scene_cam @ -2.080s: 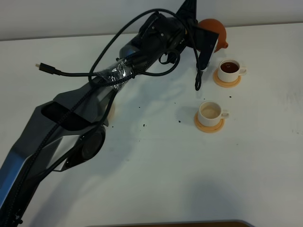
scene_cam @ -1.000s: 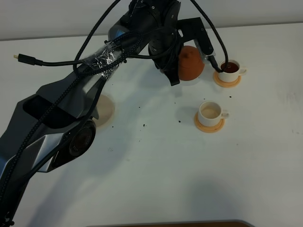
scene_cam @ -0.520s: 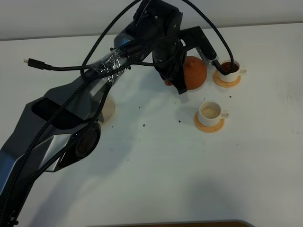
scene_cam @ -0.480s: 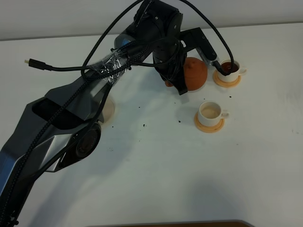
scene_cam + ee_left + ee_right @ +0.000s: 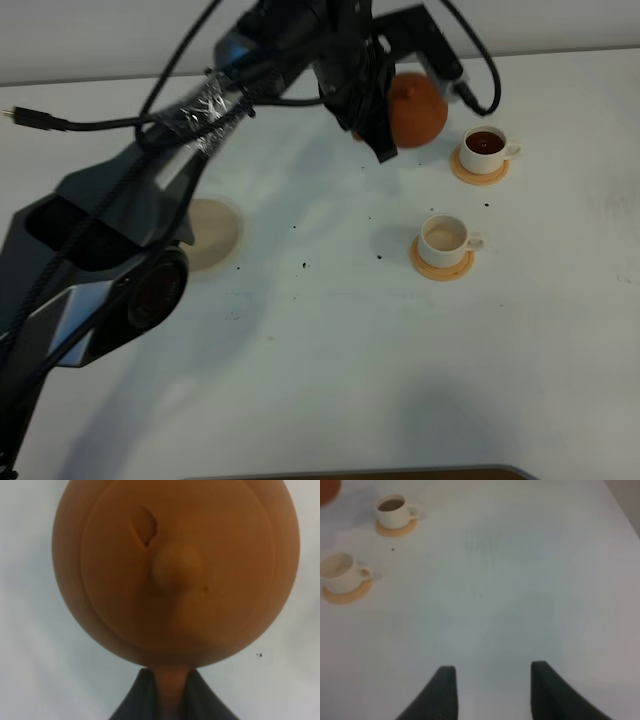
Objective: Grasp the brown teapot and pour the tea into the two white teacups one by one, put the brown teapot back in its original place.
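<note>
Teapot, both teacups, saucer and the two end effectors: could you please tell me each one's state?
brown teapot, lid on, gripped by handle
far teacup, holds dark tea
near teacup, no dark tea
beige saucer, bare
left end effector, shut on teapot handle
right end effector, open, empty

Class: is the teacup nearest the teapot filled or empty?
Filled: the far teacup holds dark tea; the near teacup shows only a pale inside.

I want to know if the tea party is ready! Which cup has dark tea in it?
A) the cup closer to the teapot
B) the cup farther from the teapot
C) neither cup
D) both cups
A. The far teacup, beside the brown teapot, is dark inside with tea; the near teacup looks pale inside.
</note>
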Robot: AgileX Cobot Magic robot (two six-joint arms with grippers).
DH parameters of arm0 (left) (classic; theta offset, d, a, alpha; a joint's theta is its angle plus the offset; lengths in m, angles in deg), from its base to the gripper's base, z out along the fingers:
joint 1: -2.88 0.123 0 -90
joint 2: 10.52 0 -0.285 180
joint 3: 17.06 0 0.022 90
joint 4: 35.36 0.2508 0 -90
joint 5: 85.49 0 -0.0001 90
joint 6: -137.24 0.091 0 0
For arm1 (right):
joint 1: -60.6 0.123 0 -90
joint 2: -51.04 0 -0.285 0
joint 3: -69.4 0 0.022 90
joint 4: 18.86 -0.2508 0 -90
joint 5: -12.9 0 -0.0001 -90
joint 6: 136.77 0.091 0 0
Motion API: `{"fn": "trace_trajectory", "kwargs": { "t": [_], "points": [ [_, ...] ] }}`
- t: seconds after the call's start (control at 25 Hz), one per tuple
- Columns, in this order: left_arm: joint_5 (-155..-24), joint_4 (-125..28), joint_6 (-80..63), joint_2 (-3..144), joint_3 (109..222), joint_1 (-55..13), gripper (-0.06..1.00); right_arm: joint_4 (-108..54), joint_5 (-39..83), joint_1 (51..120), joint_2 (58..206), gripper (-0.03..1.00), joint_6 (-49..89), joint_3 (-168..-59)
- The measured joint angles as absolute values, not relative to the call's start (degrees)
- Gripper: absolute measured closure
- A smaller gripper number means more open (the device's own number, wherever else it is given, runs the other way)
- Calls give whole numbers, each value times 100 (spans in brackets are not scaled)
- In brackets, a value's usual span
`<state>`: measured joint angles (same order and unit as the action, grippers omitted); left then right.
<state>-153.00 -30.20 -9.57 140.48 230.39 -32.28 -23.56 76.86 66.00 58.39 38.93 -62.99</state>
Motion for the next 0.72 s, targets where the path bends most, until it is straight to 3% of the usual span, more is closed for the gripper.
{"fn": "trace_trajectory", "kwargs": {
  "t": [0.28, 0.72],
  "points": [
    [-15307, -3116, -935, 13392, 22820, -3269, 80, -2361, 7686, 6600, 5839, 59, 3893, -6299],
    [-15284, -2859, -831, 11394, 19521, -3290, 80, -2361, 7686, 6600, 5839, 59, 3893, -6299]
  ]
}}
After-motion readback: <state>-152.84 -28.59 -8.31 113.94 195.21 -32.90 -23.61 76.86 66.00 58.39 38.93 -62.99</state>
